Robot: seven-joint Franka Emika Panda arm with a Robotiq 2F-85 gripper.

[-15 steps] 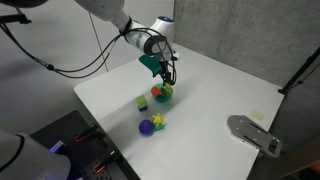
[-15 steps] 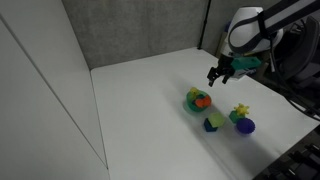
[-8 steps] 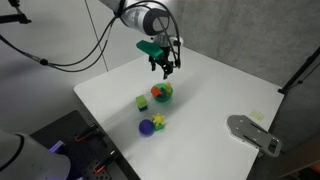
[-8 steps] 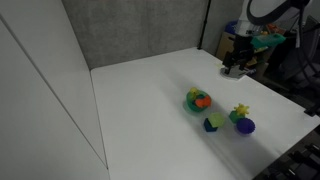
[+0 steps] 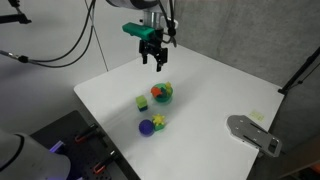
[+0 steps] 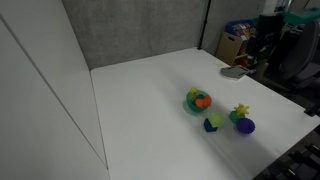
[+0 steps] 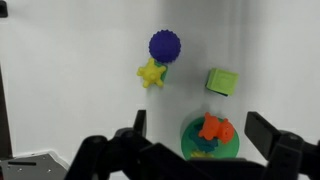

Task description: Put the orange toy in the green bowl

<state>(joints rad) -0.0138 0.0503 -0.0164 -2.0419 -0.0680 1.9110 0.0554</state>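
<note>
The orange toy (image 7: 214, 128) lies inside the green bowl (image 7: 190, 131) on top of other small toys; both also show in the exterior views, toy (image 6: 202, 100) in bowl (image 6: 192, 103) and toy (image 5: 163, 90) in bowl (image 5: 160, 97). My gripper (image 7: 203, 128) is open and empty, raised well above the bowl, its fingers (image 7: 263, 128) spread wide on either side of it in the wrist view. It hangs high over the table's far side in an exterior view (image 5: 152, 58).
A purple ball (image 7: 164, 46), a small yellow toy (image 7: 151, 73) and a light green block (image 7: 222, 81) lie on the white table (image 5: 210, 95) near the bowl. A grey flat object (image 5: 253, 133) sits at the table's edge. A wall stands behind.
My gripper has risen and pulled away from the bowl, up and back. The orange toy stays in the bowl.
</note>
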